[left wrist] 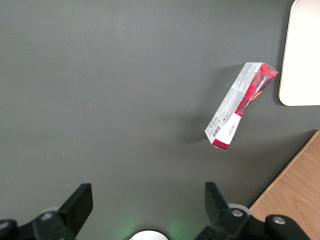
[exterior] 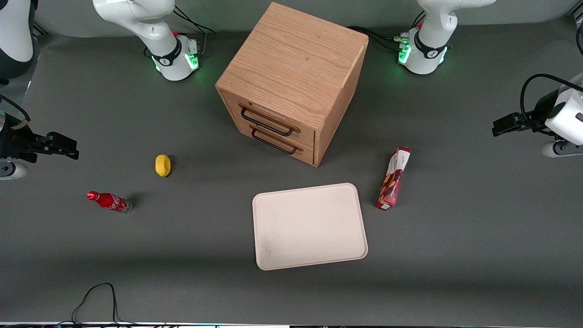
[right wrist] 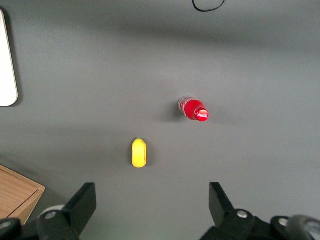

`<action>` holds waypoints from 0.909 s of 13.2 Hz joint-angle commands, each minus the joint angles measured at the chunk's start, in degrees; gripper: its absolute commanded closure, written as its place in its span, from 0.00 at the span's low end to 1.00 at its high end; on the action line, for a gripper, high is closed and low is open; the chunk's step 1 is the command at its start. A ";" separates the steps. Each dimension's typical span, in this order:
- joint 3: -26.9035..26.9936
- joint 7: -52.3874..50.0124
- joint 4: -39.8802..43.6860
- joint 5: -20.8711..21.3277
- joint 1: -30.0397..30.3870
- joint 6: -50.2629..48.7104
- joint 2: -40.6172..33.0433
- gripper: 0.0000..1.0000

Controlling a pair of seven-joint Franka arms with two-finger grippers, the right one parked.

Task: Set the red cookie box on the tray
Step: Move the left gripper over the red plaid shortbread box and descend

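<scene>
At the working arm's end of the grey table (exterior: 455, 255), the gripper (exterior: 496, 126) hangs in the air, well apart from everything lying on the surface. Its two black fingers (left wrist: 77, 202) stand wide apart with nothing between them. The red cookie box (exterior: 393, 178) lies flat on the table just beside the tray (exterior: 309, 225), off the tray's short edge on the working arm's side, not touching it. The box runs roughly along that edge, slightly slanted, its pale end pointing toward the wooden drawer cabinet (exterior: 291, 82). In the left wrist view the box (left wrist: 241, 106) shows a grey-white side panel with what looks like a barcode. The tray sits nearer the front camera than the cabinet, in front of its two drawers. Toward the parked arm's end of the table lie a yellow lemon (exterior: 162, 165) and, nearer the camera, a small red soda bottle (exterior: 109, 201).
</scene>
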 commanded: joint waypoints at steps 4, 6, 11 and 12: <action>0.24 -1.01 2.49 2.00 -1.15 -3.07 0.19 0.00; 0.42 -0.66 3.29 2.00 -2.29 -3.34 1.16 0.00; -0.02 -0.12 3.38 1.21 -4.83 -5.45 1.78 0.00; -0.02 -1.26 3.38 1.21 -6.67 -5.45 1.78 0.00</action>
